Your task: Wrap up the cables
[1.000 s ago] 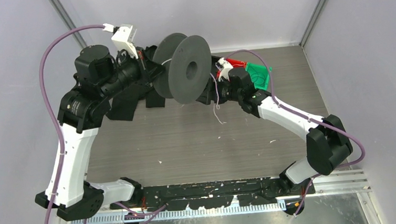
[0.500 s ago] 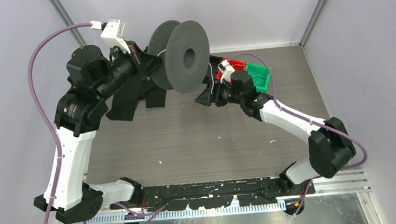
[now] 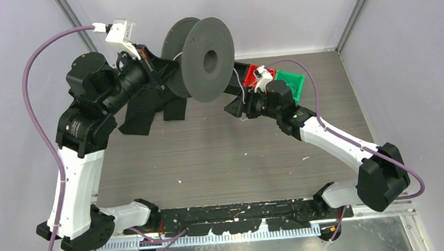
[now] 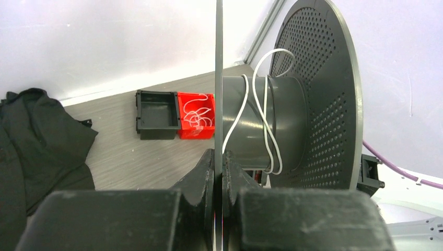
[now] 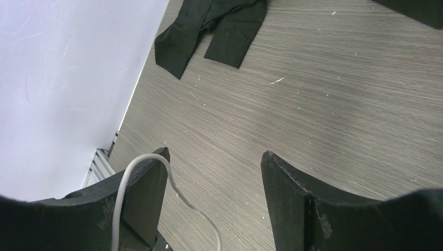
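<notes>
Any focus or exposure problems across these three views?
Top external: even diffuse light, soft shadows on the table, everything sharp. Left wrist: the left pincer is blurred up close, the white cable on the spool is crisp, the wall is nearly blown out. Right wrist: table grain sharp, the right pincer dark with little detail.

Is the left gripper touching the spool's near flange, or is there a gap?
Touching. Left wrist view: the left gripper is shut on the spool flange, with a finger against each face.
</notes>
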You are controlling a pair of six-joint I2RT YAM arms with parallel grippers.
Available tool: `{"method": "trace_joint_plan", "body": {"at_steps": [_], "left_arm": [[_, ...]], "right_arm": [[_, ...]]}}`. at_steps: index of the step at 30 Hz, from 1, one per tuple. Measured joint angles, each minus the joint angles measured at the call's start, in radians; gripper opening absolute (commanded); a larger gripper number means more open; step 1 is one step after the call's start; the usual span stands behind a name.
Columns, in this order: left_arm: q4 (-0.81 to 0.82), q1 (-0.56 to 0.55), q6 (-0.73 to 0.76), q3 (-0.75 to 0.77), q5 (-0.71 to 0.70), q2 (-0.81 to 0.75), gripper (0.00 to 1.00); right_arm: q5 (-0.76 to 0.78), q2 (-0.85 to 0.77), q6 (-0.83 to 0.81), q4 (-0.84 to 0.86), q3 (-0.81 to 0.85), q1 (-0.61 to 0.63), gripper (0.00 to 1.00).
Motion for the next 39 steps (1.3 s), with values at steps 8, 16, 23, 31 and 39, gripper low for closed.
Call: {"method": "trace_joint_plan", "body": {"at_steps": [8,16,23,31,39], "left_arm": [[0.013,0.000,-0.001,0.046,0.007,-0.005,0.00],[0.013,0.000,0.000,0.092,0.038,-0.027,0.00],[0.016,0.000,-0.002,0.088,0.090,-0.035,0.00],[0.020,0.000,-0.005,0.059,0.123,-0.035,0.00],[0.021,0.000,-0.005,0.059,0.129,-0.036,0.00]], "right_arm": [[0.078,0.066,0.047,-0.057,-0.001,-0.023,0.69],[0.010,0.107,0.214,-0.014,-0.061,-0.146,0.74],[-0.071,0.101,0.314,0.115,-0.063,-0.183,0.74],[-0.019,0.013,0.187,0.053,-0.044,-0.183,0.73],[-0.024,-0.198,-0.043,0.000,-0.071,-0.183,0.72]]}}
